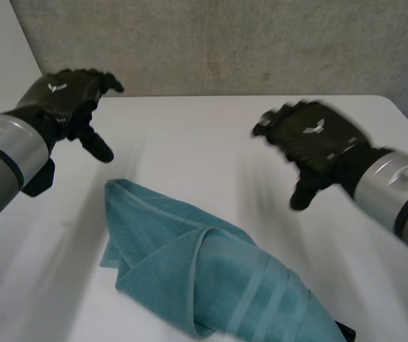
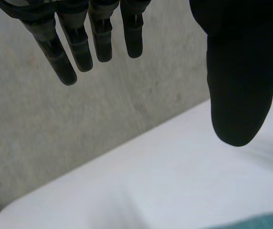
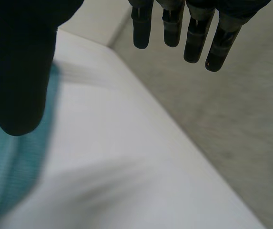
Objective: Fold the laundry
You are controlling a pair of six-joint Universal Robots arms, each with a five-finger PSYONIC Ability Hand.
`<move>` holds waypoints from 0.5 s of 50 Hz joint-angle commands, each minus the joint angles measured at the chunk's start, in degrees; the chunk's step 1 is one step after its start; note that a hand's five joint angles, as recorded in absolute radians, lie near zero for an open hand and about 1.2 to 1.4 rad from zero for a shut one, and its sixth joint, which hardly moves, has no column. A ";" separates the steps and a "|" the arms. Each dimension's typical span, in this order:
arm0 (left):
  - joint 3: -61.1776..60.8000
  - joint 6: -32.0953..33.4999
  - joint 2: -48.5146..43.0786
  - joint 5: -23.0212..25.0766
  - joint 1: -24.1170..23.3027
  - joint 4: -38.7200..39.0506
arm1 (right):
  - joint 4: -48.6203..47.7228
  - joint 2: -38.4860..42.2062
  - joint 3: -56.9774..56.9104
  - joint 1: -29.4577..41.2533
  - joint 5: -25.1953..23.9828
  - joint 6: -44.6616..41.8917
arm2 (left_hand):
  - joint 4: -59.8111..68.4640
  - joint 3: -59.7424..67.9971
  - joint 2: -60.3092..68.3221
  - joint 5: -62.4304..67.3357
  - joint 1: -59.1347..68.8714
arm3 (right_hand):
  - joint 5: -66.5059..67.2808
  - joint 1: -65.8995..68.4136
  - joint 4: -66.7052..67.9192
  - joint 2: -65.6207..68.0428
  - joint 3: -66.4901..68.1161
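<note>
left hand [image 1: 65, 96]: upper left of the head view, up off the table [image 1: 189, 142]. My wrist view has the fingers [image 2: 55, 52] pretty much straight and the thumb [image 2: 238, 71] spread wide. Wide open, nothing in it.

right hand [image 1: 314, 139]: right of centre in the head view, also up in the air. Same story: loose fingers, thumb out to the side, holding nothing.

towel [image 1: 211, 271]: teal, lower middle of the head view, running off the bottom edge. It's a rumpled heap with one flap thrown over the rest, apart from both hands.

how it'll handle: my guess is soft, light and floppy. It'll sag and drag on the table and won't keep a shape, but it's not fragile or slippery.

where I'd grab: pinch a hem corner. The one sticking out toward my left hand looks easiest, plus a second corner for my right, then pull it flat.

around: bare white table, grey wall [image 1: 225, 43] behind it.

in the way: nothing really. There's a small dark bit [image 1: 344, 331] at the towel's lower right edge, can't tell what it is.
</note>
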 commanded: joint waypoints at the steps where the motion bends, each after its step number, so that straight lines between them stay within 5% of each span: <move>1: -7.96 0.36 0.64 0.02 3.69 0.03 | -1.37 9.89 0.16 4.00 -6.45 0.82 | 2.58 2.85 2.72 2.45 2.43 | 2.20 3.82 2.53 3.17 3.45; 8: -15.69 -8.16 3.98 0.11 0.79 0.03 | -4.62 15.89 0.77 3.56 -0.57 5.81 | 3.25 3.52 3.40 3.12 3.10 | 2.89 4.51 3.22 3.85 4.14; 10: -17.97 -15.95 5.20 -0.06 -3.59 0.20 | -5.24 15.89 1.30 3.38 0.24 6.97 | 3.25 3.52 3.40 3.12 3.10 | 2.89 4.51 3.22 3.85 4.14; 14: -18.68 -21.61 4.42 -0.24 -8.71 0.29 | -7.00 15.28 4.54 0.94 1.12 9.52 | 3.25 3.52 3.40 3.12 3.10 | 2.89 4.51 3.22 3.85 4.14; 16: -17.81 -24.93 1.36 -0.59 -14.83 0.38 | -7.27 14.40 5.87 -0.83 1.03 9.61 | 3.42 3.69 3.56 3.29 3.27 | 2.89 4.51 3.22 3.85 4.14; 25: -12.27 -25.83 -9.12 -9.12 -23.65 3.19 | -9.02 11.06 13.24 -5.67 0.24 9.52 | 3.75 4.02 3.90 3.63 3.61 | 2.89 4.51 3.22 3.85 4.14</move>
